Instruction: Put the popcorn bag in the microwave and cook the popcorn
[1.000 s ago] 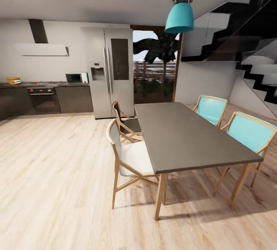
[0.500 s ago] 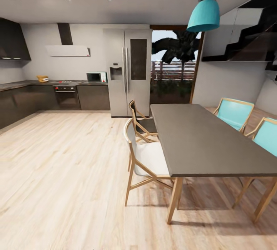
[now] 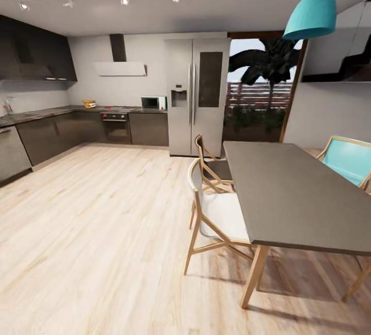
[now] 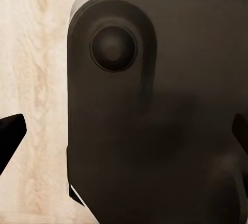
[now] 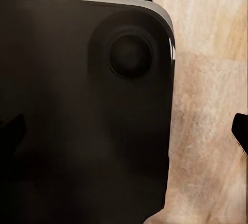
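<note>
Across the room, the kitchen runs along the far and left walls. The pale mint microwave (image 3: 153,102) stands on the grey countertop (image 3: 49,113), just left of the fridge. Left of the hob lies a small orange-brown thing (image 3: 89,103) that looks like the popcorn bag; it is too far off to tell for certain. The popcorn seems to be in view. In the left wrist view, my left gripper (image 4: 124,133) hangs open over my own dark base, fingertips (image 4: 10,133) wide apart. My right gripper (image 5: 126,131) is open too, with nothing between its fingertips (image 5: 241,131).
A grey dining table (image 3: 293,196) with wooden chairs (image 3: 216,216) stands close on the right. A turquoise chair (image 3: 350,158) is behind it and a teal lamp (image 3: 310,14) hangs above. The steel fridge (image 3: 198,95) and black oven (image 3: 116,128) line the far wall. Wooden floor (image 3: 103,211) stretches toward the kitchen.
The whole head view has swung left: the kitchen, fridge and table sit further right in the picture, and the left cabinet run has come into view. This is camera motion.
</note>
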